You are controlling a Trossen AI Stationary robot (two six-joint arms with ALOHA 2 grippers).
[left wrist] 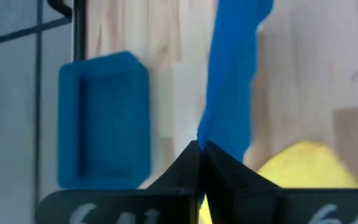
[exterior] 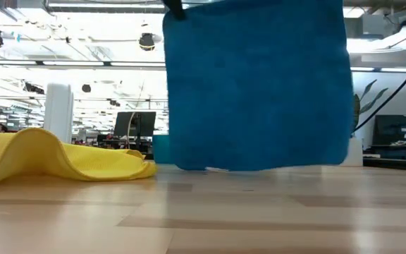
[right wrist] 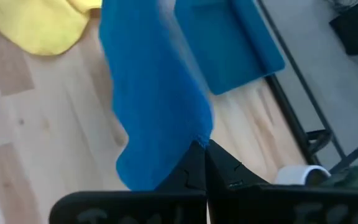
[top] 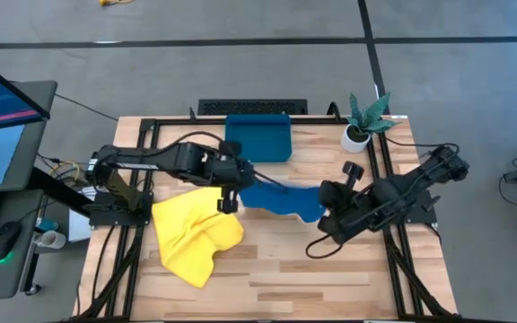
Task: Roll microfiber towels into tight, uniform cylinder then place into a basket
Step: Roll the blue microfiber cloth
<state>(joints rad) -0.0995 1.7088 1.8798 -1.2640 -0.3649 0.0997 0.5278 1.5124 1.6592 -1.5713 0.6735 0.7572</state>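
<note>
The blue microfiber towel (top: 281, 197) hangs as a spread sheet (exterior: 256, 85) between my two grippers over the middle of the table. My left gripper (top: 233, 192) is shut on its left upper corner, my right gripper (top: 324, 212) on its right upper corner. The yellow towel (top: 191, 238) lies crumpled on the table at the left, below my left arm, with a fold humped up (exterior: 41, 152). The basket (top: 258, 136), a shallow teal tray, stands flat at the far edge. My left gripper pinches the blue towel's upper corner (left wrist: 205, 132) between its two shut fingers, slanting down from the table's left. The towel hangs below the hold. Whether its lower edge (exterior: 259, 168) touches the table, I cannot tell. My right gripper pinches the towel's other upper corner (right wrist: 199, 138) between its two shut fingers, slanting down from the table's right. The cloth runs away from the fingertips toward my left gripper and hangs down spread out.
A small white pot with a green plant (top: 363, 121) stands at the far right. Black frame rails (top: 380, 170) run along the table's left and right sides. Bare wood (top: 312, 278) lies at the near side. A monitor (top: 3, 121) stands off the table's left.
</note>
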